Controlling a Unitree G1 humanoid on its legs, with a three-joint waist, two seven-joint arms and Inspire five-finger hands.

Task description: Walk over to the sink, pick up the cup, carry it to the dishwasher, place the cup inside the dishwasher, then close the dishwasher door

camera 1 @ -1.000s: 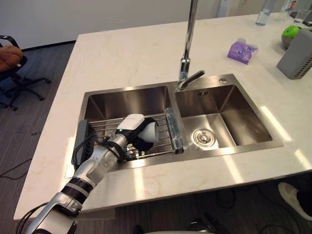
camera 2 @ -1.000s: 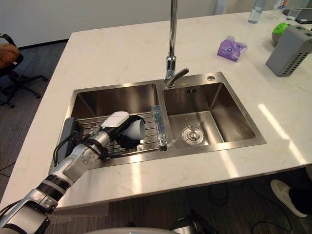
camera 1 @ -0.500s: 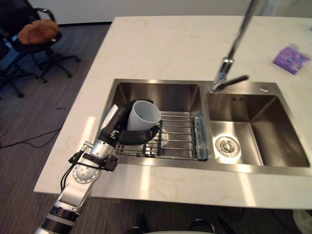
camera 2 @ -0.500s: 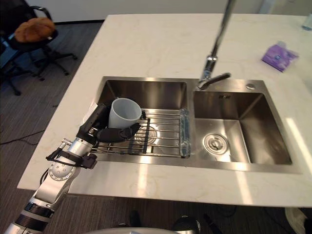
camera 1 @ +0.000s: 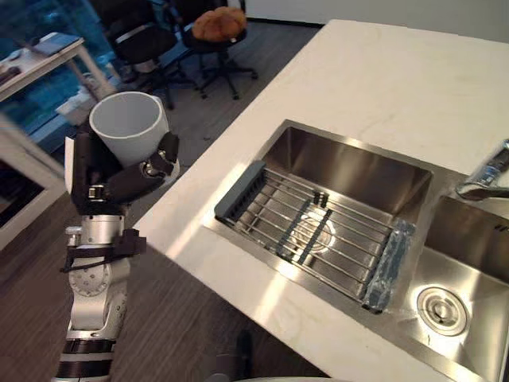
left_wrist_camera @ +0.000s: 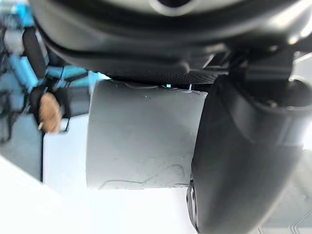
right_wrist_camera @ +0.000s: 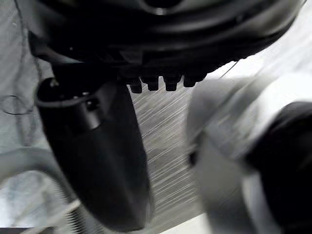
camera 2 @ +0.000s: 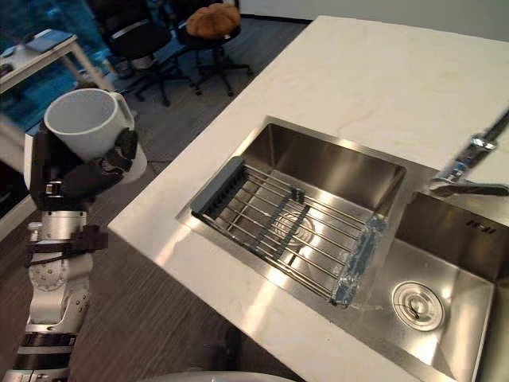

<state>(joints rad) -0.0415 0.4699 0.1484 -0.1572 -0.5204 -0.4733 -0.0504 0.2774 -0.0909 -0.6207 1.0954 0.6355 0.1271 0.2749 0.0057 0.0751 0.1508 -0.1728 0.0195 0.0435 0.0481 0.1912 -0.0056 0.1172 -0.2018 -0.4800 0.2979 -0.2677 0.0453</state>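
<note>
A pale grey cup (camera 1: 127,127) stands upright, mouth up, held high off the counter's left edge over the dark floor. My left hand (camera 1: 119,179) is shut on it, fingers and thumb curled round its lower wall. In the left wrist view the cup's side (left_wrist_camera: 141,136) fills the space beside my thumb (left_wrist_camera: 239,161). The steel double sink (camera 1: 274,143) lies to the right, with a wire rack (camera 1: 318,231) across its left basin and nothing on it. My right hand (right_wrist_camera: 97,161) hangs over striped floor, thumb straight, holding nothing.
The pale stone counter (camera 1: 398,79) ends in a corner near my left arm. A faucet (camera 1: 485,179) stands at the right edge. Office chairs (camera 1: 215,32) and a small table (camera 1: 40,52) stand on the floor beyond.
My left hand has lifted the cup out of the sink rack and carried it left, past the counter's edge. The camera has swung left, so the sink now sits at the right.
</note>
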